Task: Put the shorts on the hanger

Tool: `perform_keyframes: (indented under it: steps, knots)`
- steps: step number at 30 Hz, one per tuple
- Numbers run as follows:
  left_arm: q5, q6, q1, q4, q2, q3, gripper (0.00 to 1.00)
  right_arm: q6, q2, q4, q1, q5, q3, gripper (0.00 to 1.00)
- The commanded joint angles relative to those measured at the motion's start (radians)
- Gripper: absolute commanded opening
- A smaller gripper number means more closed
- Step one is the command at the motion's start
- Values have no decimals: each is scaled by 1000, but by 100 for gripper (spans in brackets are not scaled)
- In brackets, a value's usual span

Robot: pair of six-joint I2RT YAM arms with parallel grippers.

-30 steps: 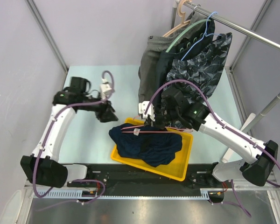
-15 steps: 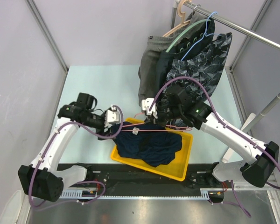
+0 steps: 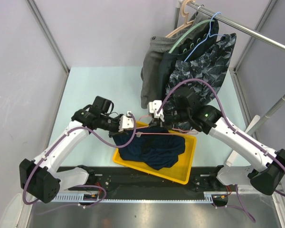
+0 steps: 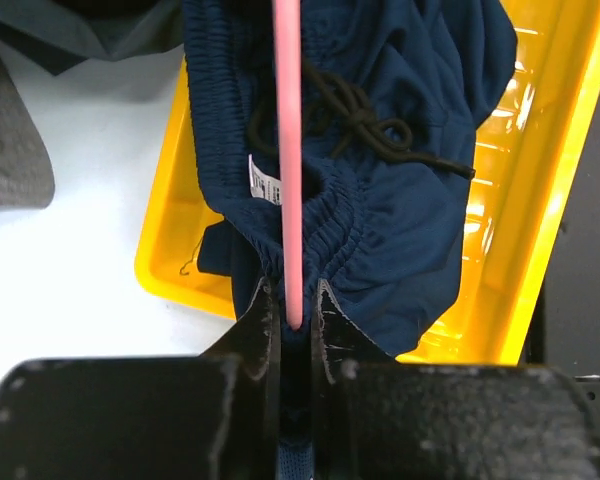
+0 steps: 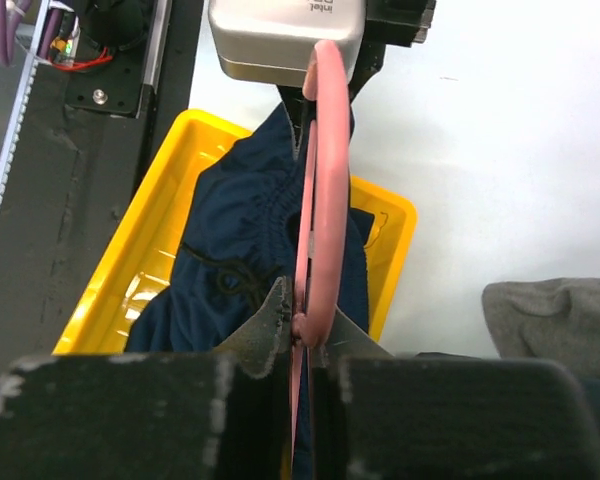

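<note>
The dark navy shorts (image 3: 152, 148) lie bunched in a yellow tray (image 3: 181, 178). Their waistband with the white label (image 4: 263, 182) is lifted at the tray's left end. The pink hanger (image 3: 157, 134) lies across them, its bar (image 4: 288, 150) running along the waistband. My left gripper (image 3: 132, 131) is shut on the gathered waistband (image 4: 345, 235), and the bar's tip sits between its fingers (image 4: 294, 318). My right gripper (image 3: 162, 122) is shut on the hanger's neck (image 5: 325, 180) above the shorts (image 5: 235, 250); its fingers (image 5: 305, 325) touch the wire on both sides.
A metal rail (image 3: 249, 32) at the back right carries grey shorts (image 3: 154, 61), patterned shorts (image 3: 205, 66), a mint-green hanger (image 3: 190, 35) and a blue wire hanger (image 3: 206, 33). The hanging clothes reach down just behind my right arm. The tray's yellow wall (image 4: 555, 200) borders the black rail at the table's near edge.
My left arm swung right to the tray and its jaws closed on the waistband beside the hanger's end. My right gripper kept the hanger and shifted slightly back.
</note>
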Motion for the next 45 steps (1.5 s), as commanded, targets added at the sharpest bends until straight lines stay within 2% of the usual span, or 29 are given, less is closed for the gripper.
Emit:
perform_keyframes:
  steps: [1,2,5,9,13,16,17,22,27,36,41,42,43,45]
  knots:
    - [-8,-16,-22,26,-37,5,0,65,-38,107,-17,0,7,26]
    - [-14,1,-16,13,-55,2,0,102,-48,106,-38,-6,7,56]
    - [-30,49,-16,0,-121,-33,0,238,-100,58,-154,-55,8,88]
    - [-24,77,-27,8,-152,-70,0,331,-142,-3,-265,-60,7,90]
    - [-22,106,-48,-21,-152,-41,0,306,-102,-93,-290,15,2,88]
    - [-25,109,-77,-34,-166,-15,0,271,-23,-143,-293,53,-19,84]
    - [-34,107,-86,-34,-169,-12,0,219,-1,-158,-293,60,-28,80]
    - [-79,100,-148,-66,-178,16,0,199,137,-128,-291,109,-42,67]
    - [-73,84,-159,-90,-183,20,0,220,220,-51,-241,210,-88,60]
    - [-82,52,-159,-93,-215,14,0,240,300,50,-176,366,-163,59]
    - [-87,21,-156,-72,-229,-12,0,251,312,84,-190,373,-211,57]
    - [-87,15,-150,-69,-238,-18,0,259,306,87,-190,371,-217,54]
    - [-83,3,-143,-67,-241,-24,0,262,298,83,-192,369,-222,42]
    - [-67,-5,-120,-61,-250,-36,0,262,250,64,-201,357,-228,27]
